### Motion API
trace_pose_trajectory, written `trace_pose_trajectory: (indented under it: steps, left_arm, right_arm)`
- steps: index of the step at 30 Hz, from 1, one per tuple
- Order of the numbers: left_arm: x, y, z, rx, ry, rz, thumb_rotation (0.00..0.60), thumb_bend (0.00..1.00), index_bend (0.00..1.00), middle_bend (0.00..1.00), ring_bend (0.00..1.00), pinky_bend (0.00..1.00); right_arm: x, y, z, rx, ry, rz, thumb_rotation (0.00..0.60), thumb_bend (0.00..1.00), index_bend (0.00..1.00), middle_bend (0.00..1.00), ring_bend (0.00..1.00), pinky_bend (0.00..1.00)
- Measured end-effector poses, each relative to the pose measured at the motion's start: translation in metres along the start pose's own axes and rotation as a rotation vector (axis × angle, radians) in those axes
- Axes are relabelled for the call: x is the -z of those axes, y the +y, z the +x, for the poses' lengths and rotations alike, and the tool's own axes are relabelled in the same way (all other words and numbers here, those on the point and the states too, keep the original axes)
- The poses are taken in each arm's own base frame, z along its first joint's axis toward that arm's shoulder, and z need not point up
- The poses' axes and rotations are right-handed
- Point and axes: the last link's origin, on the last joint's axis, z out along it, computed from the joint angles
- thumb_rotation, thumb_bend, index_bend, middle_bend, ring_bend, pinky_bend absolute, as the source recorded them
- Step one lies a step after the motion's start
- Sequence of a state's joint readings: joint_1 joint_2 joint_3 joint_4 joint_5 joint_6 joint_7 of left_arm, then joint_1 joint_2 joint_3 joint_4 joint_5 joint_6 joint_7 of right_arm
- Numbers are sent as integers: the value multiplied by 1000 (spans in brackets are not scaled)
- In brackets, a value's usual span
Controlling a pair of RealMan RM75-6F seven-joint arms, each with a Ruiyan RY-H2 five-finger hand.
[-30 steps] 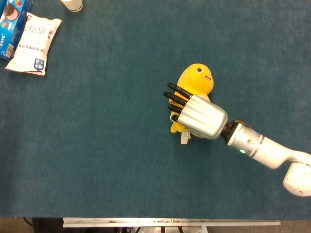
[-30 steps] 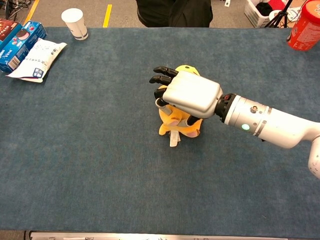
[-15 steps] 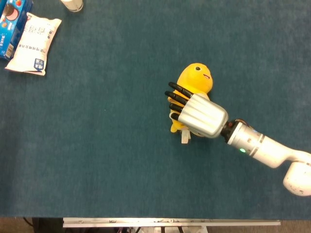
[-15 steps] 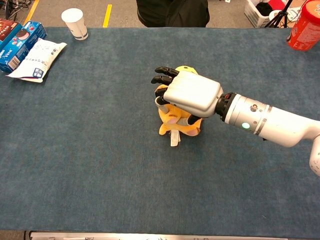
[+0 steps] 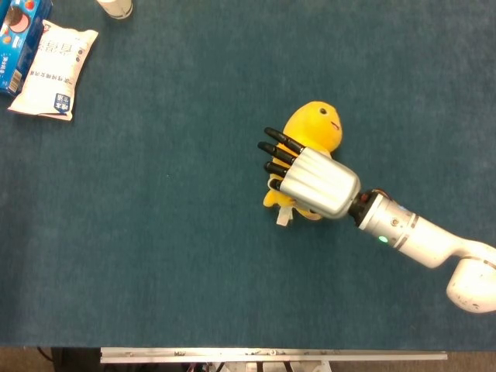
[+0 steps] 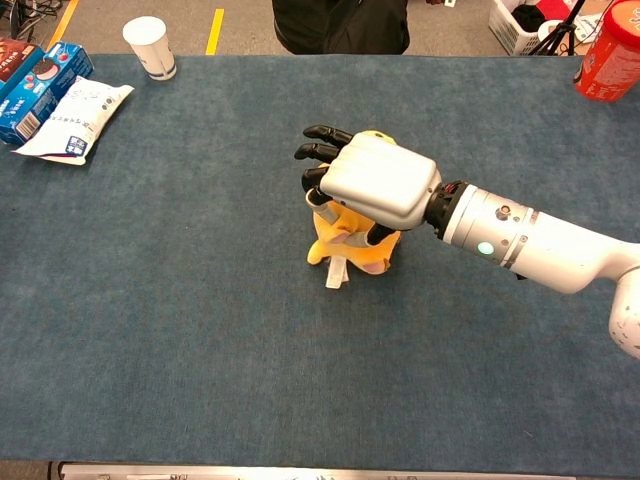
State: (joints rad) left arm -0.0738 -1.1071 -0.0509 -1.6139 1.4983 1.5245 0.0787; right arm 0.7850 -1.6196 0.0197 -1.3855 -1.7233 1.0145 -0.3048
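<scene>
A yellow plush toy [image 5: 315, 128] with a small face lies near the middle of the blue table; a white tag [image 5: 284, 217] hangs from its lower end. In the chest view the yellow plush toy [image 6: 345, 250] shows mostly below the hand. My right hand [image 5: 310, 180], silver-backed with black fingers, wraps over the toy's body and grips it, the fingers curling around its left side. From the chest view, the right hand [image 6: 375, 182] covers the toy's top. My left hand shows in neither view.
A white snack bag [image 5: 53, 70] and a blue biscuit box [image 5: 17, 39] lie at the far left. A white paper cup [image 6: 150, 46] stands behind them. A red can [image 6: 609, 50] stands at the far right corner. The table's front edge [image 5: 271, 355] runs along the bottom.
My right hand has shifted slightly left with the toy. The toy's lower end and tag have swung left and lifted a little.
</scene>
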Motion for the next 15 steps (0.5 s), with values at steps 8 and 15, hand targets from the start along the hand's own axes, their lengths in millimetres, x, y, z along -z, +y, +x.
trace_pose_trajectory:
  steps: [8, 15]
  left_arm:
    - [0, 1, 0, 1, -2, -2, 600, 389, 445, 429, 322, 415]
    - [0, 1, 0, 3, 0, 0, 600, 389, 445, 429, 322, 415]
  right_arm:
    - [2, 4, -1, 26, -30, -10, 600, 191, 325, 391, 114, 0]
    - [5, 8, 2, 29, -60, -25, 600, 100, 0, 214, 16, 0]
